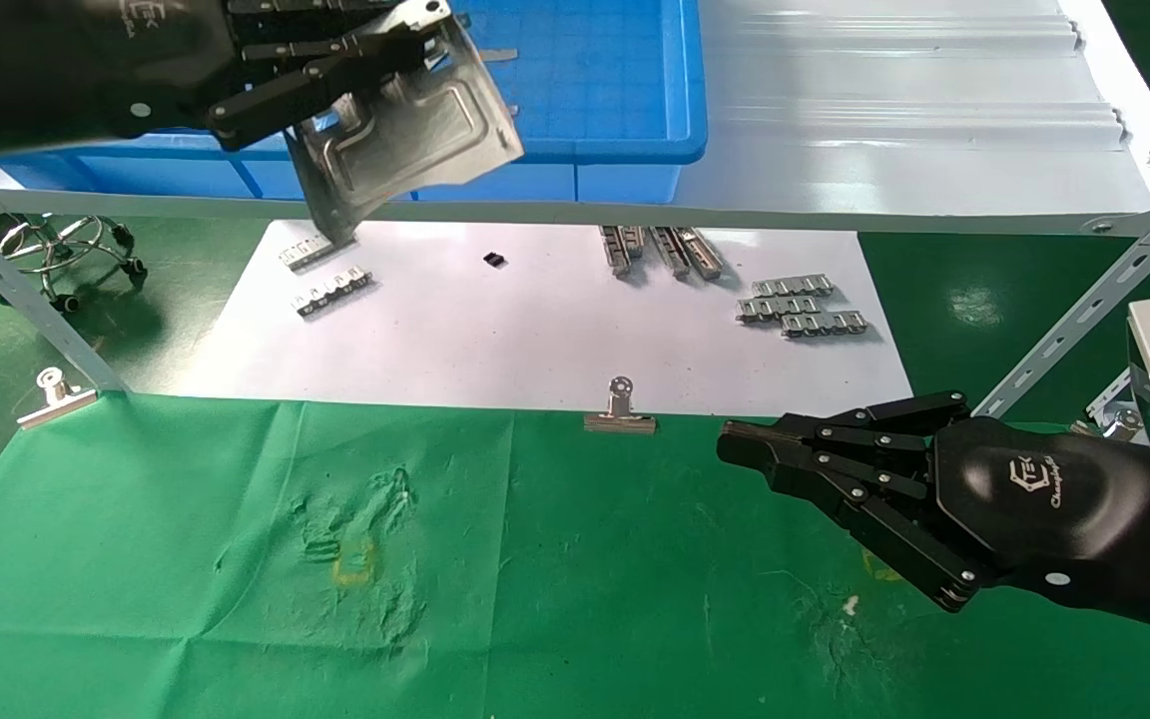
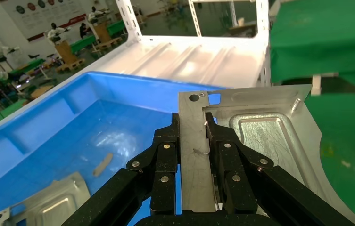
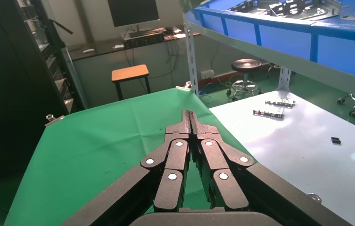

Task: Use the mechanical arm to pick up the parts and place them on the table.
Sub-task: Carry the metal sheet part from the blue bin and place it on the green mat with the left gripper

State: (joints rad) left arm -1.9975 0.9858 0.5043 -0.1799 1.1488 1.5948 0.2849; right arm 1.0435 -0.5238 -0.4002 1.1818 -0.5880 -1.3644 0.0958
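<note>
The left black claw hand [image 1: 375, 60] with linked fingers is raised at the far left, level with the white metal shelf [image 1: 894, 120], and its fingers are clamped on a flat silver stamped sheet-metal plate [image 1: 415, 130] with embossed grooves and one cut corner. In the left wrist view the two fingertips [image 2: 168, 141] pinch a raised edge of the plate [image 2: 260, 141], one on each side. The plate hangs tilted in the air in front of the shelf's front edge, its lower corner above the far left part of the white paper sheet [image 1: 535, 330], not touching the desk.

Behind it on the shelf sits an open blue plastic bin [image 1: 625, 90]; the left wrist view shows another silver stamped plate [image 2: 48, 202] lying in the bin's near corner.

The right black claw hand [image 1: 735, 444] is held well above the green cloth-covered desk [image 1: 236, 599] near its right edge, its fingers pressed together around nothing, as the right wrist view shows [image 3: 190, 123].

Small ridged metal strips [image 1: 800, 305] lie on the paper sheet, and a silver binder clip [image 1: 621, 411] sits at the sheet's near edge.
</note>
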